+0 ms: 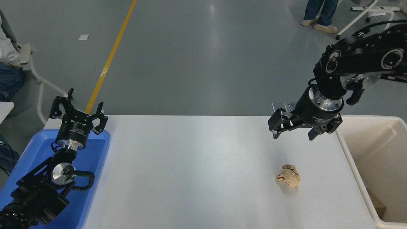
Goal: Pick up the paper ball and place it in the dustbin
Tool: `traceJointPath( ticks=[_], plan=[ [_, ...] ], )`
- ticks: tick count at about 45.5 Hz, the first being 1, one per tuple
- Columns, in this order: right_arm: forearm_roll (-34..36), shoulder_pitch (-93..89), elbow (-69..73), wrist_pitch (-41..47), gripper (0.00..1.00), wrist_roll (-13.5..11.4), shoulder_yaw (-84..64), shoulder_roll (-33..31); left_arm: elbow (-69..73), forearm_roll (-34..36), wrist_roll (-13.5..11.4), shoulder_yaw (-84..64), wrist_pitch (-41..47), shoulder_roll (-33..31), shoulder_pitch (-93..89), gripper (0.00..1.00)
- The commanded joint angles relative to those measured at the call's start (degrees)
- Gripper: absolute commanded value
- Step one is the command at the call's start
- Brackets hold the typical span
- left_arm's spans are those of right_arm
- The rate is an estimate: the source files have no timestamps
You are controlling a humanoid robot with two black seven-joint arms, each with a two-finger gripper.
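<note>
The tan-brown paper ball [288,176] lies on the white table [190,171], at the right of its middle. My right gripper [294,135] hangs open and empty above the table, a little farther back than the ball and not touching it. The cream-white dustbin [349,152] stands at the table's right edge, just right of the gripper. My left gripper [78,109] is open and parked at the lower left, above the blue tray.
A shallow blue tray [98,152] sits at the table's left edge under the left arm. Some brown scrap lies in the dustbin's bottom [376,203]. A person's legs [318,16] stand far back on the floor, and a seated person [8,51] is at the left edge.
</note>
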Motion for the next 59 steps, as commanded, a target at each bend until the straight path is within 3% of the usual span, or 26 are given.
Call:
traceJointPath(
  ticks=[1, 21, 59],
  plan=[
    [-2.9, -12.1, -7.7, -8.1, 1.0, 0.0, -0.7, 2.9, 0.0, 0.0, 0.0, 0.0, 0.0, 0.0, 0.0, 0.99],
    [-2.0, -24.2, -11.8, -16.6, 1.0, 0.0, 0.3, 5.7, -0.1, 0.0, 0.0, 0.0, 0.0, 0.0, 0.0, 0.99],
    [-1.9, -35.4, -16.6, -24.1, 1.0, 0.0, 3.5, 5.7, 0.0, 0.0, 0.0, 0.0, 0.0, 0.0, 0.0, 0.99]
  ],
)
